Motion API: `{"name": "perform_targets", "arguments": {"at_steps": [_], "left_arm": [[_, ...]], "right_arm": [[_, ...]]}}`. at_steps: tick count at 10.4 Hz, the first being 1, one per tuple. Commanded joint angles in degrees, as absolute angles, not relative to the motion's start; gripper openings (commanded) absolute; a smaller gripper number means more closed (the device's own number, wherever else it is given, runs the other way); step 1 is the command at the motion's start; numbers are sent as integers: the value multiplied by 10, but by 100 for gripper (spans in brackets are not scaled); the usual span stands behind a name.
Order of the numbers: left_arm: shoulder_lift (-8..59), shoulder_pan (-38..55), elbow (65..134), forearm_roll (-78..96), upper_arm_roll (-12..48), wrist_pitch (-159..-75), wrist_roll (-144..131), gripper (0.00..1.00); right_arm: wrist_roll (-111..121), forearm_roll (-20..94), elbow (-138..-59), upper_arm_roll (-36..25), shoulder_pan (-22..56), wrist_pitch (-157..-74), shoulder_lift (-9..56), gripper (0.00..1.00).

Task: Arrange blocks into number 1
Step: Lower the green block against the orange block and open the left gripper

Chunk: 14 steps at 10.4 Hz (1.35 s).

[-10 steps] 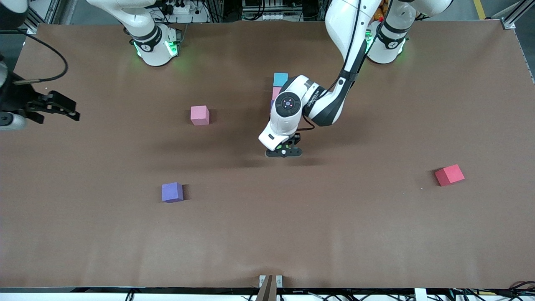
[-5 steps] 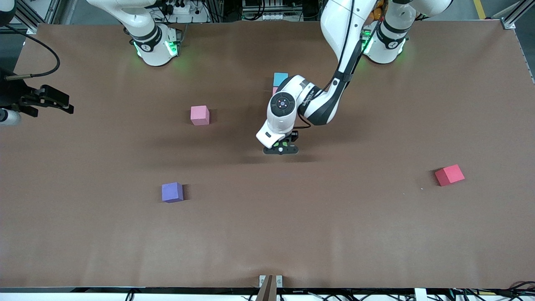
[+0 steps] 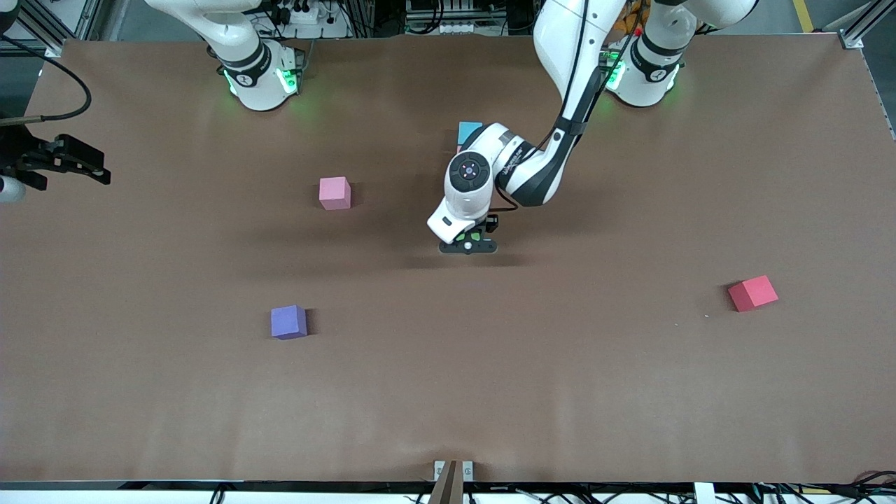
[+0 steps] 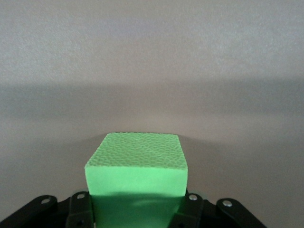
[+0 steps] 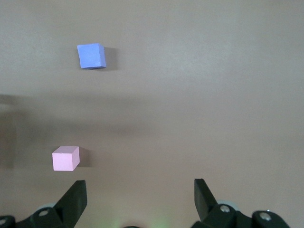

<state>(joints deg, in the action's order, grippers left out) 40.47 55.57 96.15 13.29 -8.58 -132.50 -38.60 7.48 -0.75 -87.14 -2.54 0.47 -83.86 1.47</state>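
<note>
1. Carrying the green block (image 4: pixel 137 173), pinched between closed jaws of the left gripper (image 3: pixel 467 246), over bare table near the middle.
2. Lying at about 12 o'clock from that gripper in the front view: the light blue block (image 3: pixel 469 130), with a sliver of pink just below it, both largely hidden under the left arm's wrist; the likely start of the digit's stroke.
3. Judging the coming move: setting the green block down in line with that column, at its camera-side end.
4. Having no long axis, being a cube; faces look roughly square to the table edges.
5. Waiting with jaws spread wide and empty: the right gripper (image 3: pixel 77 162), at the right arm's end of the table.
6. Sitting loose and nearer the right arm: the pink block (image 3: pixel 334 192) and, at roughly 7 o'clock from it, the purple block (image 3: pixel 288 322).
</note>
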Motion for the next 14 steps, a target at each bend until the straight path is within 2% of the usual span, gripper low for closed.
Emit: {"name": "perform_targets", "arguments": {"at_steps": [1, 6, 7, 10, 12, 14], "left_arm": [[387, 565, 980, 141, -87, -1321, -395, 0], [385, 568, 987, 141, -85, -1317, -406, 0], [385, 567, 986, 141, -85, -1317, -415, 99], [362, 563, 961, 141, -100, -1317, -444, 100], [315, 546, 948, 137, -124, -1315, -439, 100], [275, 500, 916, 68, -121, -1259, -430, 100]], "right_arm": [[84, -17, -867, -20, -2, -829, 11, 100], [88, -16, -867, -20, -2, -824, 11, 100], [88, -16, -867, -20, -2, -824, 11, 100], [87, -16, -867, -20, -2, -824, 11, 100], [87, -15, -867, -20, -2, -824, 11, 100], [87, -15, -867, -20, -2, -824, 11, 100]]}}
